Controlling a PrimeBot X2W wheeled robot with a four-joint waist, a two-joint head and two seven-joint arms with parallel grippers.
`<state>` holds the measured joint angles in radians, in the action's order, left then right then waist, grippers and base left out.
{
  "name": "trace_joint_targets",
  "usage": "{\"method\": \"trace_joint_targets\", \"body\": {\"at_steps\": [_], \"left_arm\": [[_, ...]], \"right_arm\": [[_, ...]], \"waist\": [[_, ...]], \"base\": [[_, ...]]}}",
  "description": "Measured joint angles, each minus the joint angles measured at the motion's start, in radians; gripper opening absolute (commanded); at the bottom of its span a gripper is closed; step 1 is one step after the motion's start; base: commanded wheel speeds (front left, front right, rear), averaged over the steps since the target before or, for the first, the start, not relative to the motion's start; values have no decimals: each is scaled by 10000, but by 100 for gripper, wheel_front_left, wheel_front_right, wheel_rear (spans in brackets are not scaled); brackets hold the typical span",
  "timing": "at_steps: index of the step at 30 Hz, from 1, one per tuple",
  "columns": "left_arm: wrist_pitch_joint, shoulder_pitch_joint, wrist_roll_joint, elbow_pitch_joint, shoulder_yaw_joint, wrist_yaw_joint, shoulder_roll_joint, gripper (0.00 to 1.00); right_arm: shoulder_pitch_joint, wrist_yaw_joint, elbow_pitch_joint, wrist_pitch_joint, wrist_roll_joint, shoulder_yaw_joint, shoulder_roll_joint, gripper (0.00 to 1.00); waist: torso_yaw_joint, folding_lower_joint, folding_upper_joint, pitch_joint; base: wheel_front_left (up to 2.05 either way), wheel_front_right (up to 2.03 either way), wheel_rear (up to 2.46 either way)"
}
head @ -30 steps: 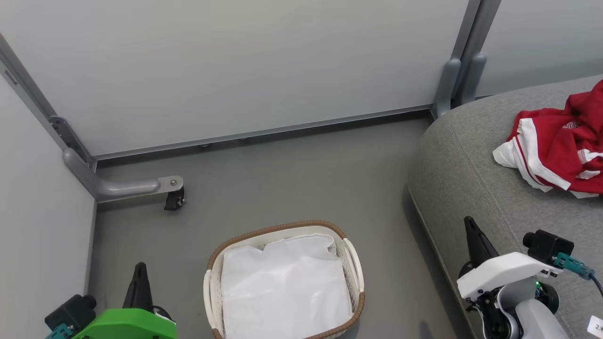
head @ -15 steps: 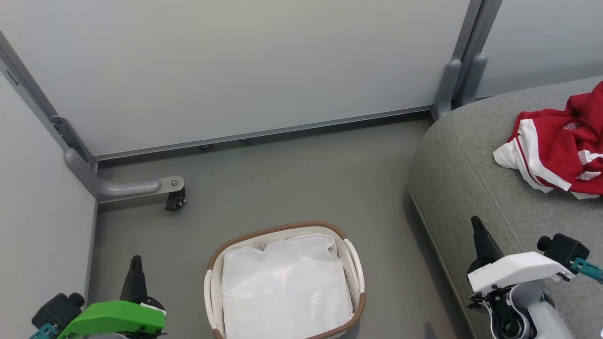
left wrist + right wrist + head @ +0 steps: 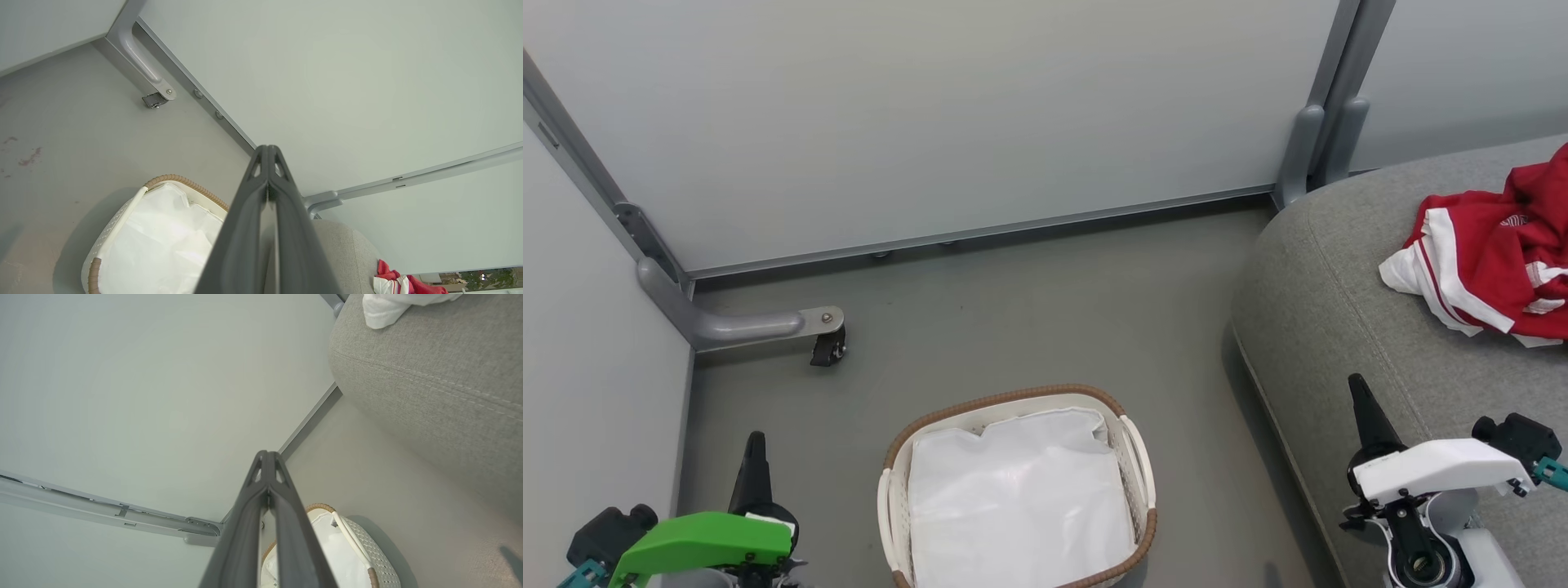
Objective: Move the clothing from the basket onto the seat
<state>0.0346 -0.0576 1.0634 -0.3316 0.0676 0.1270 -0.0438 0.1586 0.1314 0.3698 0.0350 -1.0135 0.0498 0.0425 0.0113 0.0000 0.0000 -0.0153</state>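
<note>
Lying on the seat [image 3: 1339, 286], red clothing [image 3: 1494, 245] (logo unreadable), basket [image 3: 1005, 395] nearby

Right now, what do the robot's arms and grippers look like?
Left gripper: two long dark tapering fingers, bright green cover, small black camera with teal plug. Right gripper: same dark fingers, white cover, black camera, teal plug, pale grey wrist.

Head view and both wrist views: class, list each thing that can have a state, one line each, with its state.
basket: upright on the floor, with just its liner inside
clothing: crumpled heap lying on the seat
seat: bearing the clothing
left gripper: shut, holding nothing
right gripper: shut, holding nothing
</note>
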Motion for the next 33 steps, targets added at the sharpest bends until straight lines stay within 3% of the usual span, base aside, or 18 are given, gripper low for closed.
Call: {"method": "trace_joint_targets", "body": {"at_steps": [33], "left_arm": [[-861,-246,3083,470,265,0,-13,0]], "right_arm": [[-249,-6,-696,-832,-3369,362,27,0]], "waist": [[-56,0,0,61]], "base": [[0,0,0]]}}
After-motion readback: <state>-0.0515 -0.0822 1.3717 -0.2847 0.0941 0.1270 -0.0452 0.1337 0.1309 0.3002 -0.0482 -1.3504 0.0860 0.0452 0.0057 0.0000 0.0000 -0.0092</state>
